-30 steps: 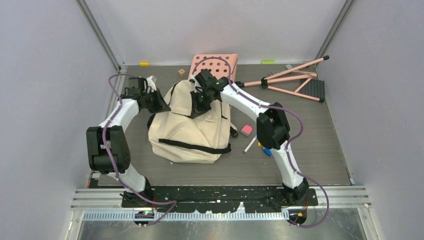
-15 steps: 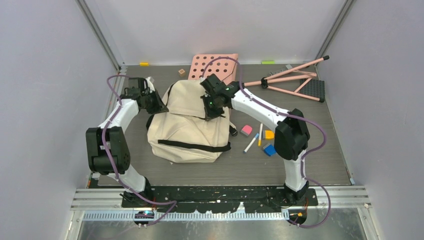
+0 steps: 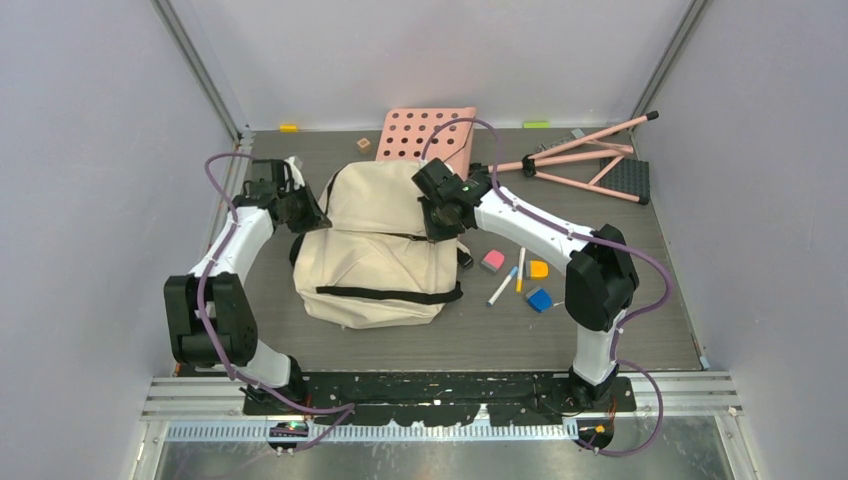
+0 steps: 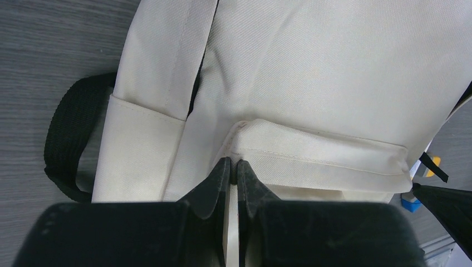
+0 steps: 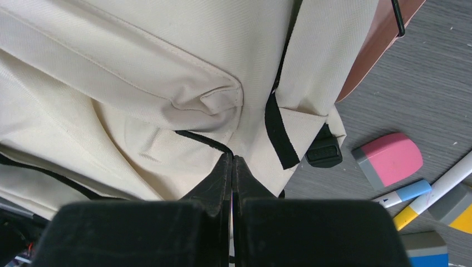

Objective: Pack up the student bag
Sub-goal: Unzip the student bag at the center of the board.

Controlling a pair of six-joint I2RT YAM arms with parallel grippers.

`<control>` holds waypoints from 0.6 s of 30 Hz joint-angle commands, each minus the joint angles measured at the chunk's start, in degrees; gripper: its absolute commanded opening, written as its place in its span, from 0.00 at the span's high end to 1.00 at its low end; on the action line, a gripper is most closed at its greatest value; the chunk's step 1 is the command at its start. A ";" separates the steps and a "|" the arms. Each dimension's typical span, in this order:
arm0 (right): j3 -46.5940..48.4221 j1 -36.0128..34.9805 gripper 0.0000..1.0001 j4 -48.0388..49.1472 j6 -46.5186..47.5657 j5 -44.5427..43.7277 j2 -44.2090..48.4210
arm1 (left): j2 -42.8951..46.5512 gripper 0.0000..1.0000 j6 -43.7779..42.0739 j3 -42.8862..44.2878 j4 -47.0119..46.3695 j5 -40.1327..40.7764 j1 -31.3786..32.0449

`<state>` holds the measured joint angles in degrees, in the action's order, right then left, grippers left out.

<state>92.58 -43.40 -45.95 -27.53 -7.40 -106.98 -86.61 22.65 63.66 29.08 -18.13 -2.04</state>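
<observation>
- Supplies lie loose on the counter, nearer than the right end effector and off to its right: a pink eraser, two markers, an orange block and a blue block. None is packed, so they seem to be waiting until the bag is open.
- Between the two end effectors the student bag lies flat on the counter, and no opening shows in any view.
- At the bag's left edge the left end effector has its jaws almost together on a thin fold of cream fabric. This looks like an anchoring grip, there to stop the bag sliding.
- At the bag's right side the right end effector is fully closed, its tips against the black zipper trim. Whether a pull tab is pinched there cannot be made out; the spot suggests work on the zipper.
- Beyond both, a pink perforated board lies just behind the bag, and a pink folding stand lies well to the right.
</observation>
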 commanded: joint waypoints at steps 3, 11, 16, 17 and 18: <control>-3.84 1.80 1.00 -7.14 -0.02 -9.25 3.32 | 3.98 1.00 -1.03 -0.97 4.24 11.65 -2.28; 2.34 2.70 1.00 -3.21 3.71 -7.66 -2.06 | 10.01 1.00 1.11 -3.17 8.97 11.19 -2.56; 12.67 2.98 1.00 -1.94 7.24 -6.98 -10.37 | 14.24 1.00 1.98 -4.32 15.76 7.83 -2.50; 15.34 3.15 1.00 -1.70 7.69 -6.78 -12.45 | 15.65 1.00 1.91 -4.78 16.88 7.38 -2.50; 16.89 3.23 1.00 -1.61 7.90 -6.36 -13.47 | 16.54 1.00 1.76 -5.00 18.21 6.86 -2.52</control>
<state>102.02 -42.19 -46.81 -23.66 -9.30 -116.33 -75.02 25.12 59.40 39.53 -12.93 -3.42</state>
